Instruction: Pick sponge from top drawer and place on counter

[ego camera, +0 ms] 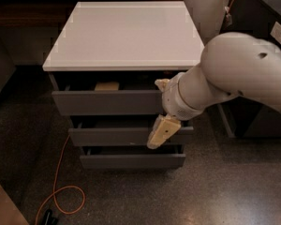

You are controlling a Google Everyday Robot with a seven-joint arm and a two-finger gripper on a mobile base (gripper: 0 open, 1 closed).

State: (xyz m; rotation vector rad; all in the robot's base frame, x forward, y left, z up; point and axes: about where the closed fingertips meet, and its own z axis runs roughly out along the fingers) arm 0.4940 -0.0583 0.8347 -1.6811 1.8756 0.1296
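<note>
Claw (155, 114): spread wide, empty, poised before the three drawers (117, 136), right of centre. Contact with their fronts: cannot tell. Sponge (107, 86): one, pale yellow, lying inside top drawer (107, 102), left of claw and apart from it, only the upper part visible above the front. Worktop (126, 36): one, white, glossy.

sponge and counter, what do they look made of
The sponge looks like soft foam: pale yellow, matte, rounded corners. The counter is a glossy white slab with a sheen, perhaps laminate or stone. The gripper hangs in front of the middle drawer.
</note>
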